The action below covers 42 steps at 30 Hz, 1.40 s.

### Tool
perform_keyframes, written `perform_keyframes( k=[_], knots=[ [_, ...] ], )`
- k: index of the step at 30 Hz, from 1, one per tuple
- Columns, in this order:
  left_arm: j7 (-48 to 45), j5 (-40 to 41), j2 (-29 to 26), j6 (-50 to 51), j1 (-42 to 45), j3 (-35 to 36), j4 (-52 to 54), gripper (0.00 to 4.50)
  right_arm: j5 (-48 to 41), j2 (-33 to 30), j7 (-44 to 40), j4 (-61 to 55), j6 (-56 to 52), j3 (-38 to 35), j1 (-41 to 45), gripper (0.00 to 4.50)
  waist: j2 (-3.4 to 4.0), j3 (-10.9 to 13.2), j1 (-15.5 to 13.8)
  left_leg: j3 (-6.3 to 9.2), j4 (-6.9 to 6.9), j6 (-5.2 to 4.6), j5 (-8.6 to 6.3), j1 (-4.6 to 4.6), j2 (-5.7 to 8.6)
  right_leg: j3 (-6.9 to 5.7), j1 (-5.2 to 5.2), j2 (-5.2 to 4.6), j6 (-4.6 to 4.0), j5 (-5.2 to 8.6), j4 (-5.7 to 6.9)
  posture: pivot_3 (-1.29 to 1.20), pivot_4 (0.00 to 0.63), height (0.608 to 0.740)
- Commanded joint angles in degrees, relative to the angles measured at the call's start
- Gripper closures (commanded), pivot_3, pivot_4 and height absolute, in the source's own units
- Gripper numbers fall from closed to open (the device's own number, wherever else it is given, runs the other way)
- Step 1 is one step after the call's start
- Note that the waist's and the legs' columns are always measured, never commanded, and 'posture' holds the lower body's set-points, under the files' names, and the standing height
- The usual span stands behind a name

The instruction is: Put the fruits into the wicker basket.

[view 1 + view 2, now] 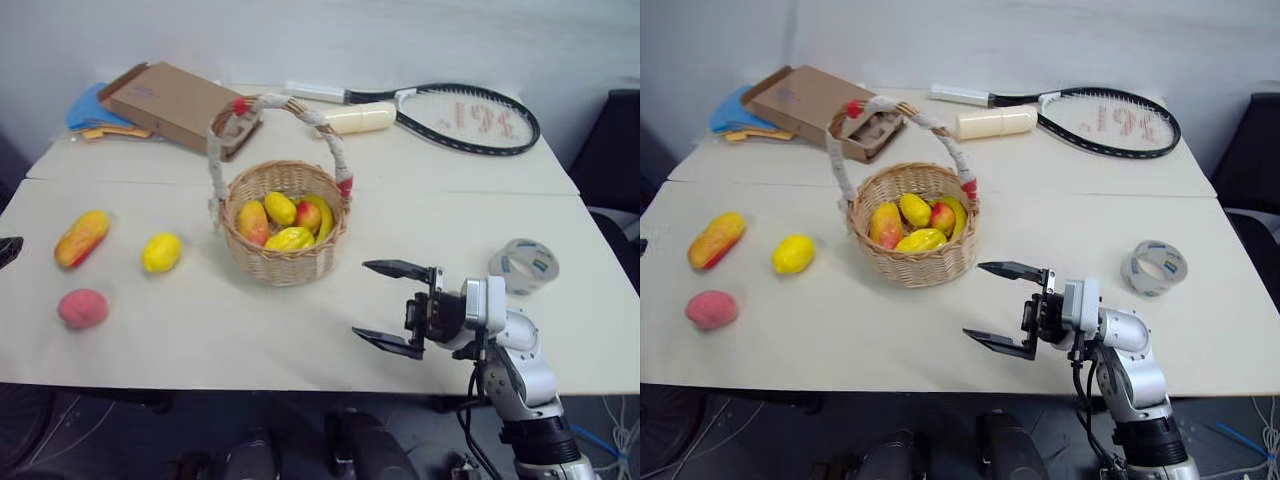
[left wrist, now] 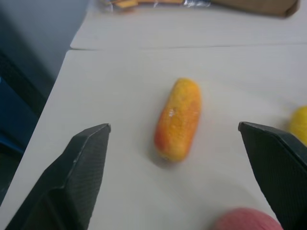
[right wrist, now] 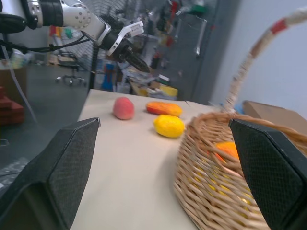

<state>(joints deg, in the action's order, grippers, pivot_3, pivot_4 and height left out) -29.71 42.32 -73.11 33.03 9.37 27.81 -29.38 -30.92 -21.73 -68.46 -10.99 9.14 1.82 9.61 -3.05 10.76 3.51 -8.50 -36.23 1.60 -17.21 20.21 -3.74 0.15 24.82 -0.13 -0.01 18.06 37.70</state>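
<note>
**Left gripper lined up on mango; three fruits not yet in basket**

Basket (image 1: 285,235) stood mid-worktop (image 1: 450,250), already holding several yellow and red fruits. Three lay loose on the robot's left, well apart from it: mango (image 1: 81,238) farthest out, lemon (image 1: 161,252) between mango and basket, peach (image 1: 82,308) nearer the front edge.

Left gripper (image 2: 175,143): fingers wide apart, empty, above the worktop with the mango lying between them and a little ahead. Right gripper (image 1: 390,305): also spread, empty, hovering right of the basket and pointing toward it.

Step in hand, as judged: left-arm pick of the mango. To do it well: descend so the fingers straddle its narrow width, not its length; close at mid-body so it does not pivot; keep clear of the peach, which sits close to one finger's path. Smooth, rounded toy, so it may squirt out under an off-centre pinch. Lift above the rim and avoid the arched handle when carrying over.

View notes: left wrist view gave the mango's alignment to the fingers, which the head views could not. Right wrist view showed the left arm raised above the three fruits, plus the basket's weave close up. Head views alone showed the racket (image 1: 470,118) and tape roll (image 1: 524,266).
</note>
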Motion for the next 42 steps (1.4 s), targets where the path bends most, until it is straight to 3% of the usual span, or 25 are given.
perform_keyframes(
  k=[1,4,7,12,17,27,30,32,35,36,38,40,42],
  knots=[
    [-6.6,-10.8,0.6,-4.2,13.4,-9.9,-13.8,0.00,0.9,-0.2,2.3,-1.8,1.2,-0.8,-0.2,0.05,-0.12,-0.1,-0.3,-0.02,-0.01,0.12,0.01,0.14,-0.04,-0.01,0.22,0.03,-0.03,0.04,0.05,0.00,0.150,0.740],
    [-12.0,-19.1,4.0,-8.1,26.2,-17.4,-25.1,0.00,1.4,-0.8,4.5,-4.7,1.2,-1.2,-1.8,0.05,-0.17,-0.1,-0.5,-0.02,-0.09,0.32,0.10,0.64,-0.09,-0.07,0.82,0.11,-0.12,0.30,0.26,0.00,0.150,0.740],
    [-12.9,-24.7,6.7,-11.5,34.9,-20.2,-34.0,0.00,1.8,-1.7,6.7,-7.2,0.5,-1.6,-2.9,0.05,-0.19,-0.1,-0.5,0.03,-0.37,0.39,0.06,1.03,-0.20,-0.18,1.07,0.16,-0.14,0.35,0.31,0.00,0.150,0.740],
    [-10.7,-30.1,10.1,-15.4,41.8,-20.9,-42.0,0.00,1.5,-3.4,9.3,-10.7,-1.2,-2.2,-5.0,0.05,-0.29,-0.1,-0.4,0.00,-0.93,0.28,-0.04,0.97,-0.20,-0.04,0.99,0.11,-0.09,0.33,0.81,0.00,0.150,0.740],
    [-8.5,-33.6,13.2,-15.3,43.3,-20.7,-45.2,0.00,1.6,-4.7,11.9,-13.1,-1.9,-3.2,-7.1,0.05,-0.33,-0.1,-0.6,0.11,-1.09,0.21,0.01,0.65,-0.06,-0.10,0.75,-0.02,-0.06,0.30,1.20,0.00,0.150,0.740],
    [-9.6,-35.1,12.7,-16.7,42.1,-17.3,-45.5,2.53,2.0,-4.7,12.5,-12.8,0.5,-3.4,-10.2,0.00,-0.63,-0.1,-0.5,0.15,-1.12,0.20,0.21,0.53,-0.01,-0.14,0.68,-0.11,-0.06,0.15,1.42,0.00,0.150,0.740],
    [-11.5,-34.7,10.9,-17.9,41.3,-15.8,-44.8,2.53,2.6,-4.4,11.4,-10.8,2.5,-2.9,-11.0,0.00,-0.64,-0.1,-0.4,0.13,-1.11,0.20,0.21,0.52,0.00,-0.13,0.68,-0.11,-0.06,0.15,1.42,0.00,0.150,0.740],
    [-17.6,-32.6,9.0,-19.6,42.2,-13.6,-43.1,2.53,3.0,-4.4,10.7,-9.4,4.0,-3.1,-11.5,0.00,-0.66,-0.1,-0.4,0.13,-1.11,0.20,0.21,0.52,-0.01,-0.14,0.68,-0.11,-0.06,0.15,1.42,0.00,0.150,0.740],
    [-29.3,-29.1,7.1,-23.7,43.1,-10.7,-38.4,2.53,3.6,-4.8,10.2,-7.4,6.1,-3.9,-11.6,0.00,-0.73,-0.2,-0.5,0.14,-1.12,0.21,0.22,0.53,-0.01,-0.20,0.68,-0.11,-0.06,0.15,1.42,0.00,0.150,0.740],
    [-37.2,-27.0,5.9,-22.4,41.0,-10.8,-32.0,2.53,3.8,-5.2,9.8,-6.2,7.2,-4.8,-11.5,0.00,-0.73,-0.2,-0.6,0.13,-1.13,0.21,0.22,0.53,0.00,-0.19,0.68,-0.13,-0.07,0.15,1.42,0.00,0.150,0.740],
    [-54.7,-16.2,2.0,-9.0,28.7,-10.2,-6.8,2.53,4.1,-6.3,8.7,-2.9,9.4,-6.5,-10.8,0.00,-0.72,-0.1,-0.5,0.13,-1.16,0.20,0.22,0.56,0.02,-0.20,0.65,-0.16,-0.07,0.15,1.41,0.00,0.150,0.740],
    [-58.1,-8.8,0.8,0.4,18.0,-8.4,14.1,2.53,3.8,-6.6,8.3,-0.5,10.9,-7.7,-10.0,0.00,-0.60,-0.1,-0.2,0.07,-1.11,0.16,0.20,0.53,0.03,-0.14,0.62,-0.24,-0.06,0.15,1.38,0.00,0.150,0.740],
    [-54.3,-3.5,3.0,5.5,13.6,-6.7,27.1,2.53,3.6,-6.3,8.8,1.0,11.7,-8.7,-9.4,0.00,-0.28,0.0,-0.4,0.09,-1.09,0.08,0.19,0.42,0.08,-0.09,0.48,-0.33,0.00,0.20,1.31,0.00,0.150,0.740]
  ],
)
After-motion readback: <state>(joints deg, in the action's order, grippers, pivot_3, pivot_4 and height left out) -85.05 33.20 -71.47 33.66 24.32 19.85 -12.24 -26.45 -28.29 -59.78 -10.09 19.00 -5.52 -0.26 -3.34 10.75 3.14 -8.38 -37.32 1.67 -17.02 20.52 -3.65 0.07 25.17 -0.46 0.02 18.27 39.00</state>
